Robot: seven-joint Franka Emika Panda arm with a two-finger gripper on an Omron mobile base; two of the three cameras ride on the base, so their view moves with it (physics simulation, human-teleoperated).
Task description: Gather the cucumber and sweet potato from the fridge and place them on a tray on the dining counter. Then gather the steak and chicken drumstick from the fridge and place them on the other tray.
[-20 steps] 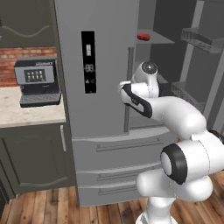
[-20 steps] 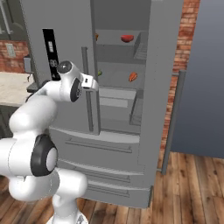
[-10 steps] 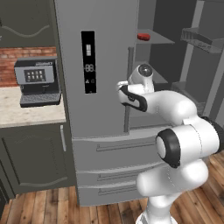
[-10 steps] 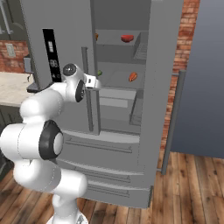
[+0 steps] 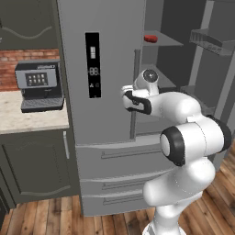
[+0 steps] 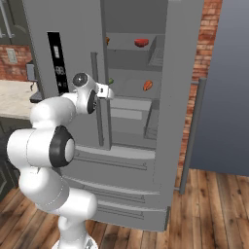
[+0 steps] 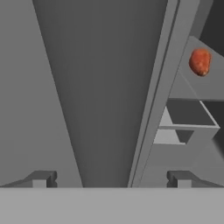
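Two dark fingertips (image 7: 43,178) stand wide apart at the bottom of the hand view, so the jaws are fully spread and clamp nothing. Between them rises the closed left fridge door (image 7: 100,87) with its long vertical handle (image 7: 151,100) running midway between the two fingertips; whether a tip touches the handle cannot be told. In the base views the gripper (image 6: 108,92) is at the inner edge of that door, at the height of the middle shelf.

Writing is scarce: the door's black dispenser panel (image 5: 92,64) shows pale digits and icons too small to read, and the coffee machine (image 5: 39,85) on the desk (image 5: 27,119) to the left carries a line of lettering above its screen that is also illegible.

Deeper in, the right fridge door (image 6: 221,87) is swung open. An orange sweet potato (image 6: 148,86) lies on the middle shelf (image 6: 131,90), with a small green item, possibly the cucumber (image 6: 111,81), just past the gripper. A red piece, likely the steak (image 6: 141,43), lies on the top shelf (image 6: 127,48).
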